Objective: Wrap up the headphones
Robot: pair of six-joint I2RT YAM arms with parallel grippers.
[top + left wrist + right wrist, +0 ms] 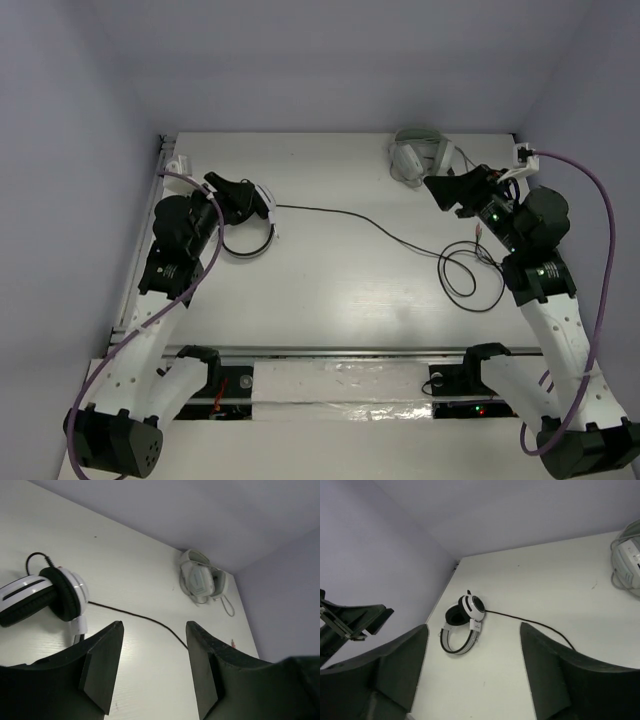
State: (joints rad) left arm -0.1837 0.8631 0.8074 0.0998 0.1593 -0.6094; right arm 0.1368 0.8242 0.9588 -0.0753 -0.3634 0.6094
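On the bench (340, 300), the loose coil of the black cable (470, 278) lies nearest, beside the right arm (540, 225). The jaws of this arm stand wide open and hold nothing. From the coil the cable runs leftward to the headphones (474, 609), which lie flat on the left side of the bench. The jaws of the left arm (180, 235) hover above them, open and empty. At the far edge lies a pale grey headset (420, 155).

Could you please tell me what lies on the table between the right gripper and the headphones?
Only the black cable of the headphones, trailing across the bare table toward the right gripper; the top view shows it.
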